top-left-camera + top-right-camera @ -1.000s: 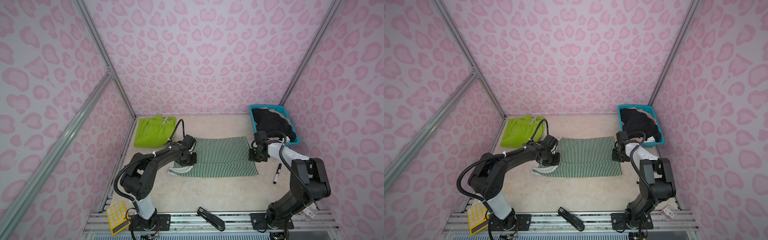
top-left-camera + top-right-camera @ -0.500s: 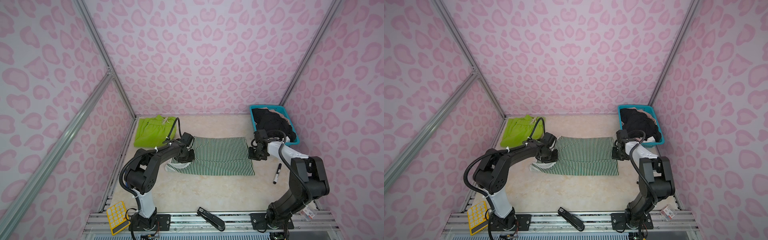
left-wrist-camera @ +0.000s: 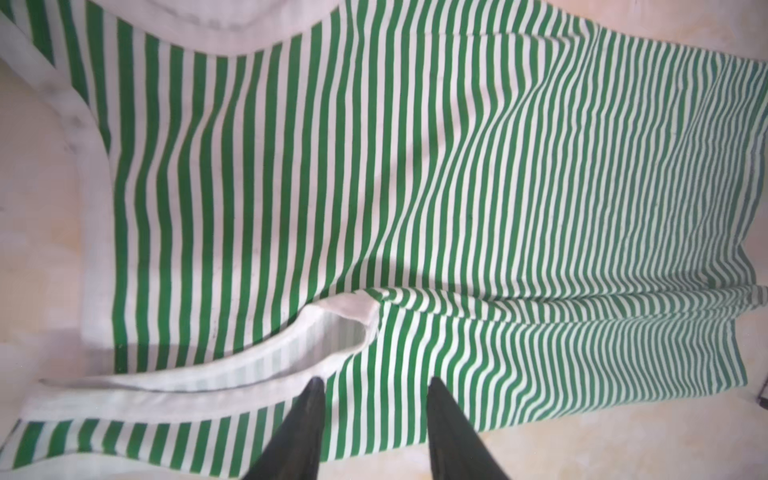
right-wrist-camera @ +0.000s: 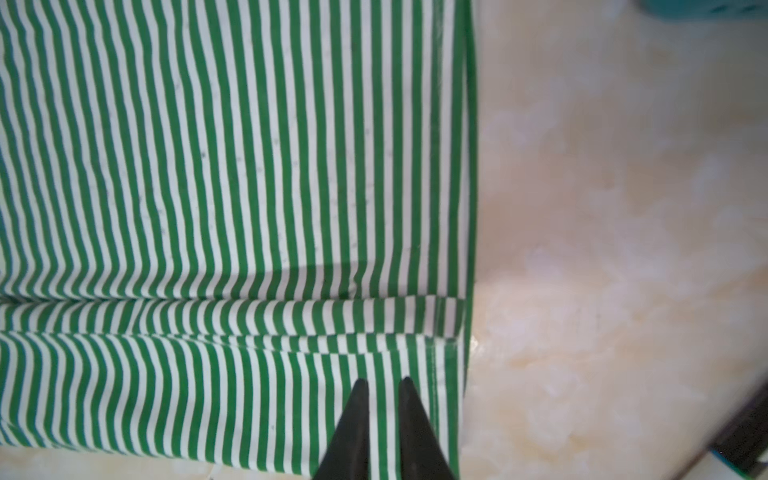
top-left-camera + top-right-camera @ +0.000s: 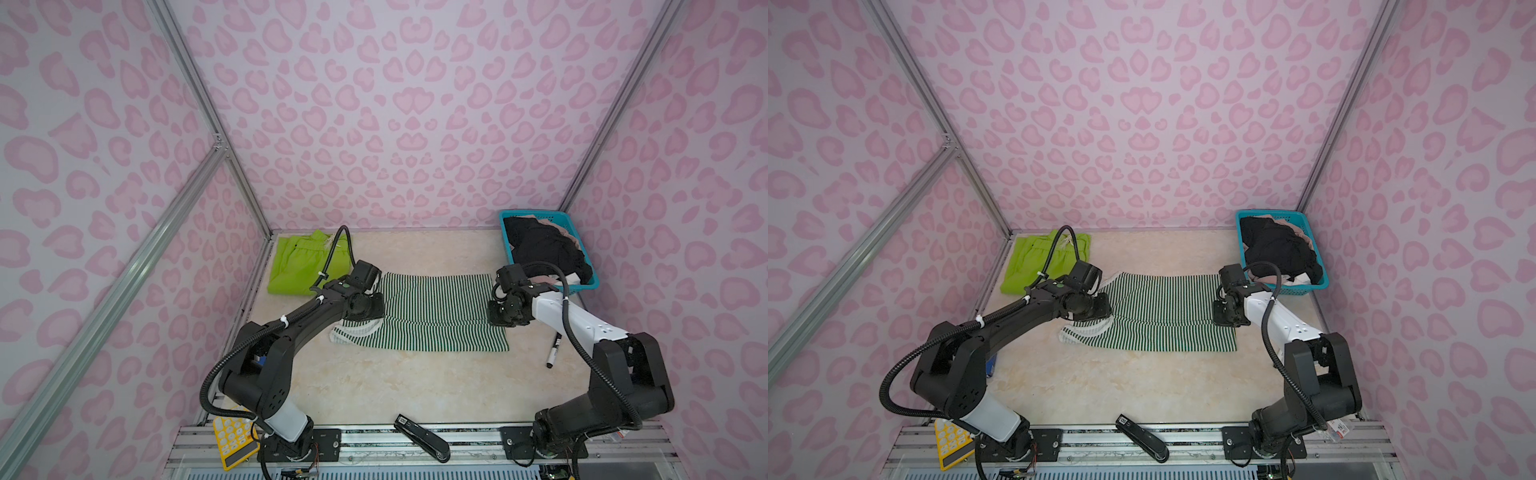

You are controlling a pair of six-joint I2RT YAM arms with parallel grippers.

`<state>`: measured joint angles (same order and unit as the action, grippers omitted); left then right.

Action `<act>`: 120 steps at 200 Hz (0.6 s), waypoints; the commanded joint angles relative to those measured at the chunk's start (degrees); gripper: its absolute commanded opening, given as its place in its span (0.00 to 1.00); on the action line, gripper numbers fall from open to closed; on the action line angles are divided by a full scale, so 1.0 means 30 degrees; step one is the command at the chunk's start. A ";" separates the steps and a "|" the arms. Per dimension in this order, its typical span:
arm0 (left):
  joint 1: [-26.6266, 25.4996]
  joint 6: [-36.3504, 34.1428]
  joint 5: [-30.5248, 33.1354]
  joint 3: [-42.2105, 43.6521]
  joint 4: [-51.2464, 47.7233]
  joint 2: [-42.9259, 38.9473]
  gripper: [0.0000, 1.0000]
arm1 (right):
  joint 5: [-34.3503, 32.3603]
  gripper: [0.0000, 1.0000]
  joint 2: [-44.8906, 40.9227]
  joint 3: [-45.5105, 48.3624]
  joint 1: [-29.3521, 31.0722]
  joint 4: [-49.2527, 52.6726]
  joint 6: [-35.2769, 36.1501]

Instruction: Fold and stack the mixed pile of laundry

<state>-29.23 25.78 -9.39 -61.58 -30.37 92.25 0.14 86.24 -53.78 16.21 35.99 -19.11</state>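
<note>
Lying flat in the middle of the table, the striped top is seen in both top views, with one long edge folded over onto itself. The left gripper is held over its armhole end, fingers spread apart and nothing grasped. The right gripper is placed at the hem end, its fingers parted by a narrow gap, no cloth pinched between them. Lime-green shorts are laid folded at the far left corner. Black and beige-pink clothes are heaped in the basket at the far right.
</note>
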 commanded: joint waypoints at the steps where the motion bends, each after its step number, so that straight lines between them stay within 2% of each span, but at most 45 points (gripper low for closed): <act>1: 0.0018 0.0252 0.0133 0.1445 -0.0365 0.0012 0.37 | 0.0758 0.16 0.0001 0.1408 0.0105 0.0023 -0.0716; 5: 0.0018 0.0375 0.0252 0.1744 -0.0288 0.0146 0.32 | 0.0787 0.16 0.0070 0.1678 0.0106 -0.0110 -0.0830; 23: 0.0091 0.1266 0.0875 0.2798 -0.0154 0.0802 0.26 | 0.0811 0.16 0.0308 0.2509 0.0077 -0.0393 -0.1140; 40: 0.0219 0.2247 0.1050 0.3492 -0.0046 0.1045 0.24 | 0.0654 0.16 0.0238 0.3084 -0.0010 -0.0467 -0.1439; 68: 0.0311 0.3636 0.0124 0.4749 0.0035 0.0568 0.23 | 0.1199 0.16 -0.0004 0.3506 -0.0037 -0.0165 -0.1787; 89: 0.0311 0.4467 -0.0023 0.6338 -0.0180 -0.0663 0.22 | 0.1659 0.16 -0.0534 0.4102 0.0001 0.0122 -0.2085; 120: 0.0181 0.6030 -0.0522 0.9298 -0.0606 -0.4051 0.22 | 0.2344 0.17 -0.2097 0.5119 0.0240 0.0782 -0.2553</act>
<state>-28.32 38.65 -10.55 -39.38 -22.35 84.86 4.43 81.95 -40.51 16.34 33.21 -24.91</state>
